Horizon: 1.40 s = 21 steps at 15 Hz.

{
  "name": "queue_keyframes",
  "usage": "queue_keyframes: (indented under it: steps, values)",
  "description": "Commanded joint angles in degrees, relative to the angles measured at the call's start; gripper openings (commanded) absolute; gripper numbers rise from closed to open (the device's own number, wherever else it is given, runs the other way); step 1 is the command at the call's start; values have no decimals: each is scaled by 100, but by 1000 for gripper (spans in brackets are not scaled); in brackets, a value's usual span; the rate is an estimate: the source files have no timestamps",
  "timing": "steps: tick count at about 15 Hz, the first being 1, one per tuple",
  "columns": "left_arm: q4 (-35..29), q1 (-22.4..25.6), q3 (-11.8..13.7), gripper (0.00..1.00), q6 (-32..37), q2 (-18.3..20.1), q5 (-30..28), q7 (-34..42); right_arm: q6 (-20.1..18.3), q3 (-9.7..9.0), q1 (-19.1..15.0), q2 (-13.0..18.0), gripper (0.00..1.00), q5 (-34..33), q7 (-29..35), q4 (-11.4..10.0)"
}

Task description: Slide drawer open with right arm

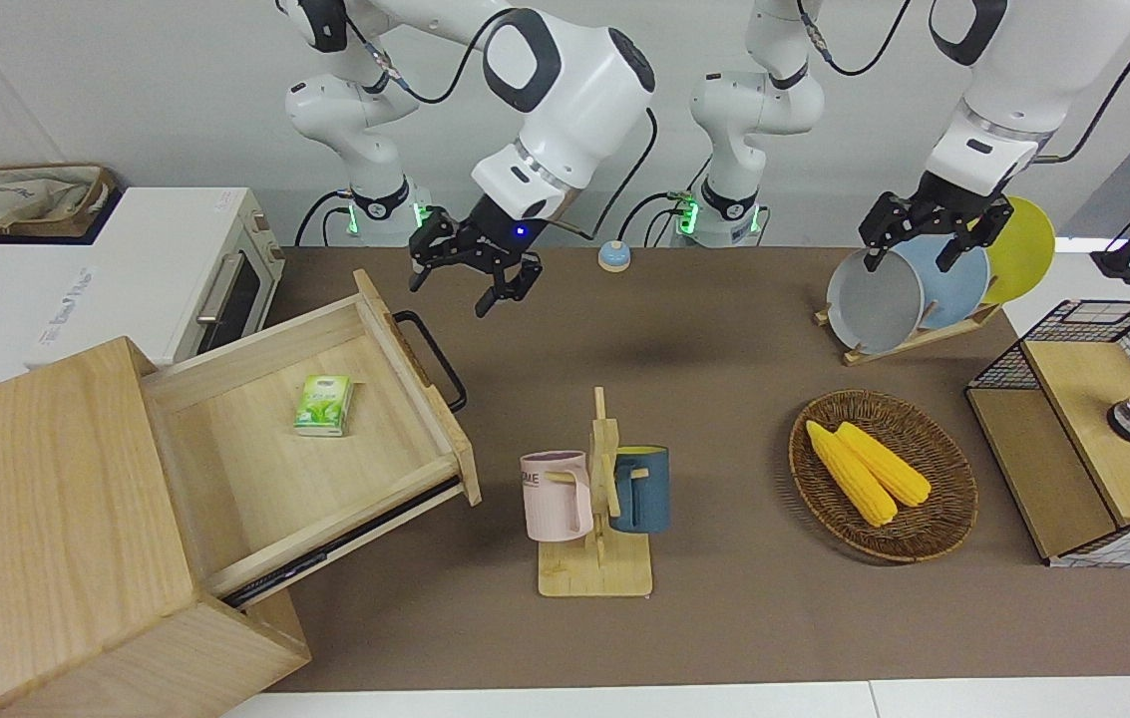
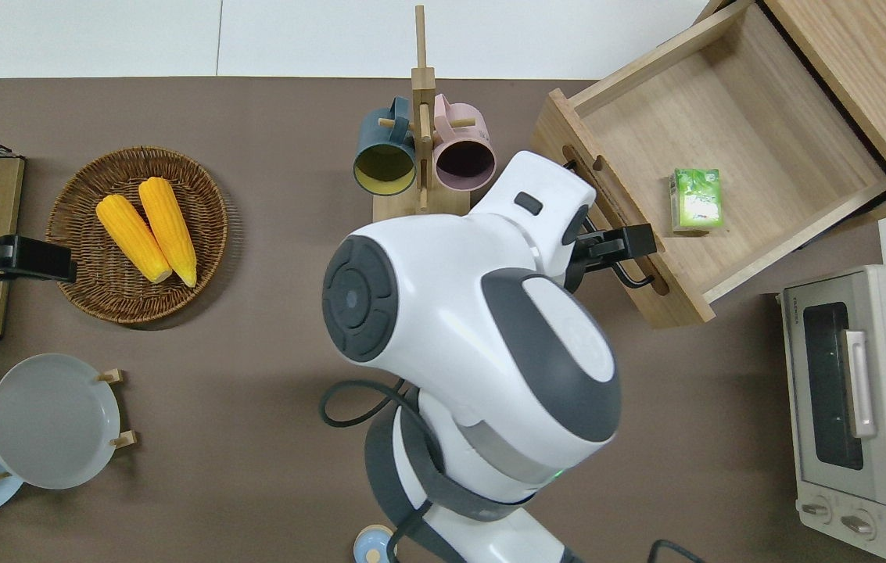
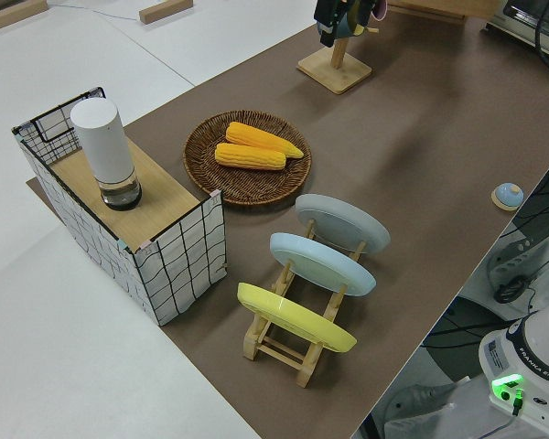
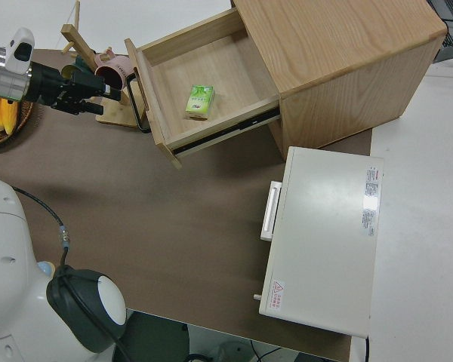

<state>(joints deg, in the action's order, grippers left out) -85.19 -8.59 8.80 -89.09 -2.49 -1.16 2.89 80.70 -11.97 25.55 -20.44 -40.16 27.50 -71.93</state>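
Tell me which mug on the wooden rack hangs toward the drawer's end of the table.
The pink mug; the dark blue mug hangs on the rack's opposite side, toward the corn basket.

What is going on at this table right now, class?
The drawer of the big wooden box is pulled well out, with a small green packet lying inside. The right gripper hangs open in the air, holding nothing and not touching the black bar handle; from overhead it is over the handle's end nearer the robots. The left arm is parked. So the opening looks done, with the right arm clear of the drawer.
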Motion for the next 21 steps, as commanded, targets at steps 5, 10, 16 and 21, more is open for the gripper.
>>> queue_keyframes:
  steps: [5,10,16,21]
  values:
    - [117,-99,96,998,-3,-76,63,45,482,28,-1130,637,983,1957,-667,-50]
    - [117,-99,96,995,-3,-76,72,45,473,116,-1859,909,983,2995,-1246,-102]
    - [117,-99,96,995,-3,-76,72,45,525,642,-2160,1427,985,3680,-1731,-716]
    - [117,-99,96,995,-3,-76,72,45,693,854,-2186,1823,985,4104,-2029,-1376]
